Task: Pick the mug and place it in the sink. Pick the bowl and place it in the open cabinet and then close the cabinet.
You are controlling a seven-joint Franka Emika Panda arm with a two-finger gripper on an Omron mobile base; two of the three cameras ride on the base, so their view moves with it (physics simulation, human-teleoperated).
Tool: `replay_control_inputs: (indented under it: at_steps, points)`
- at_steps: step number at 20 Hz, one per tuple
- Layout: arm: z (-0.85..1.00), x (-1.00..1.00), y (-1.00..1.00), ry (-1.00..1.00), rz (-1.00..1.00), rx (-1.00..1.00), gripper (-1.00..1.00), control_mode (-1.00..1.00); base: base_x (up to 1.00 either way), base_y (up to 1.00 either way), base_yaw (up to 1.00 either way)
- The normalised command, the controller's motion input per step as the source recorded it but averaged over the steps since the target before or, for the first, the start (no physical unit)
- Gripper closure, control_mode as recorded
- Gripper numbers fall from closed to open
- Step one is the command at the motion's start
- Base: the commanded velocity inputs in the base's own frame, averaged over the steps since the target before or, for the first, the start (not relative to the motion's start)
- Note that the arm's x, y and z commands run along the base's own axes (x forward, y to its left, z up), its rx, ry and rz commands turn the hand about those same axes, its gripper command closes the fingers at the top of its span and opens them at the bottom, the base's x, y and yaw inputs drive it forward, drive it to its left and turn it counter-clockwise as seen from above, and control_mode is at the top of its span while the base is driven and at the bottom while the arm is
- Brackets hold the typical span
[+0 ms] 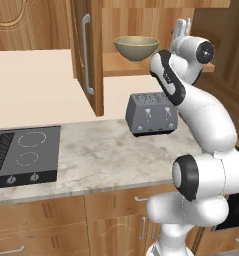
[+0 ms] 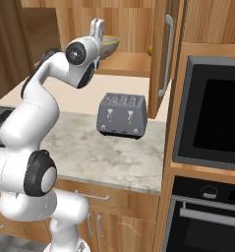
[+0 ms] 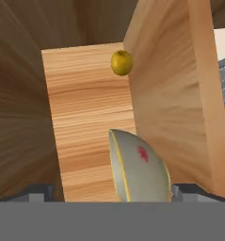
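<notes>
The white Franka arm [image 1: 206, 120] with dark joints reaches up and forward, its two-finger end effector [image 3: 111, 190] spread wide.

Even, soft rendered light fills all views without glare, the cabinet [image 3: 85, 117] interior darkening toward nine o'clock in the hand view, where textures look smeared, perhaps from closeness, while the toaster [image 1: 152, 114] casts faint shadow underneath.

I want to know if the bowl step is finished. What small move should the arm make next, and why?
Probably draw the gripper straight back out of the cabinet. The bowl already sits on the cabinet shelf, and the fingers stand wide apart on either side of it, not clamped on it. The door is open, so the arm must clear it before closing.
</notes>
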Motion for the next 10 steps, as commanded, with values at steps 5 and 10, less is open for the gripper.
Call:
replay_control_inputs:
  at_steps: [5, 10]
  points:
    - [-0.2, -1.0, -0.17, 0.63, -0.05, 0.0, -1.0, -1.0, 0.0, 0.0, 0.0]
    - [0.0, -1.0, 0.0, -0.06, -0.01, 0.0, -1.0, -1.0, 0.0, 0.0, 0.0]
